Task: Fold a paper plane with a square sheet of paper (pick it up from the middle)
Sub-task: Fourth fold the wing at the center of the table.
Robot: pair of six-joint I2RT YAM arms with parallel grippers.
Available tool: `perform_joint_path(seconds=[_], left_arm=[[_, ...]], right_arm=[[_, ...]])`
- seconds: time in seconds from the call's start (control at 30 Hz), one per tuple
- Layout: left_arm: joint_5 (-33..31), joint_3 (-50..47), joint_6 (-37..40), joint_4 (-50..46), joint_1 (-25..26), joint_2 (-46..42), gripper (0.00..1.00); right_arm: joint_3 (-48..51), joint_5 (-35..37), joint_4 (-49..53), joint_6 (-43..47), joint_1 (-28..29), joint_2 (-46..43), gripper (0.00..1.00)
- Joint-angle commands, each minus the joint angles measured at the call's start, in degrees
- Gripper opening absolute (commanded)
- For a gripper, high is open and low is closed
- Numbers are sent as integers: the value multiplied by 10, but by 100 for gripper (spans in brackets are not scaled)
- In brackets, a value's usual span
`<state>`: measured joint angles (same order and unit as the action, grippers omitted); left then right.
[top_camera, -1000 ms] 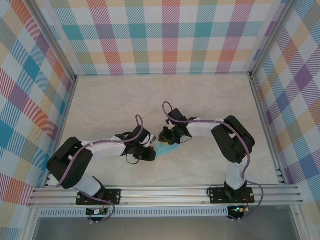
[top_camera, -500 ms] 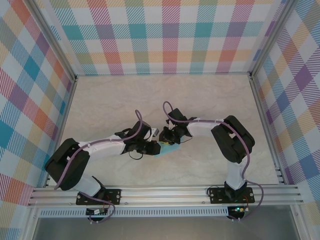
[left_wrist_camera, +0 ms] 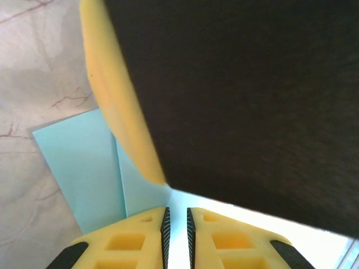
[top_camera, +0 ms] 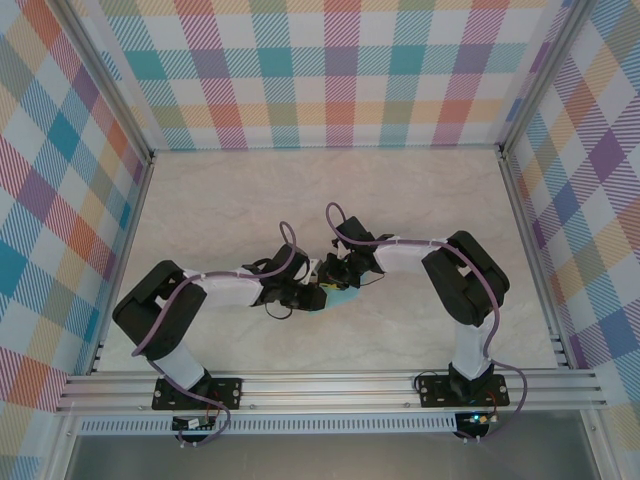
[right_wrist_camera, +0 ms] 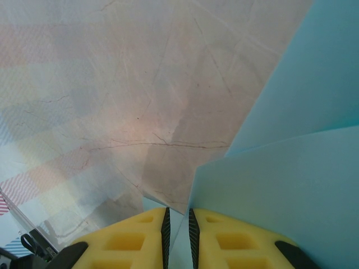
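Here, the paper [left_wrist_camera: 84,168] lies at mid-counter [top_camera: 230,210] under the partly open left end effector [left_wrist_camera: 177,221] and the partly open right end effector [right_wrist_camera: 177,221].

The bench [top_camera: 250,200] is a pale, marble-veined surface with thin brownish lines; near its middle, a little toward the near edge, lies a light-blue sheet of paper [top_camera: 343,295]. In the left wrist view one corner rests flat on the bench [left_wrist_camera: 33,67]; a folded flap overlaps the sheet of paper [left_wrist_camera: 84,162].

paper [left_wrist_camera: 78,162]: thin, matt | table [right_wrist_camera: 112,84]: glossy marbled | fingers [left_wrist_camera: 123,242]: matt plastic
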<state>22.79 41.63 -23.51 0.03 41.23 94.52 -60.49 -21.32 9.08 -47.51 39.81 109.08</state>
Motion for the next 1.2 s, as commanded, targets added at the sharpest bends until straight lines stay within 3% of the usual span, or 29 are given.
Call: perform_joint_path(seconds=[0.0, 0.33, 0.6, 0.87, 1.17], left_arm=[[-24, -3, 8, -2, 5, 14, 18], [-38, -43, -19, 10, 5, 16, 13], [-43, -40, -32, 12, 4, 19, 11], [-40, -37, -31, 8, 4, 20, 11], [-46, -32, -30, -7, 5, 22, 9]], right_arm=[[1, 7, 2, 0, 2, 27, 20], [4, -4, 1, 6, -11, -38, 22], [36, 34, 31, 18, -12, -122, 24], [63, -48, -67, -5, -10, -86, 20], [58, -44, -88, 2, -18, -29, 19]])
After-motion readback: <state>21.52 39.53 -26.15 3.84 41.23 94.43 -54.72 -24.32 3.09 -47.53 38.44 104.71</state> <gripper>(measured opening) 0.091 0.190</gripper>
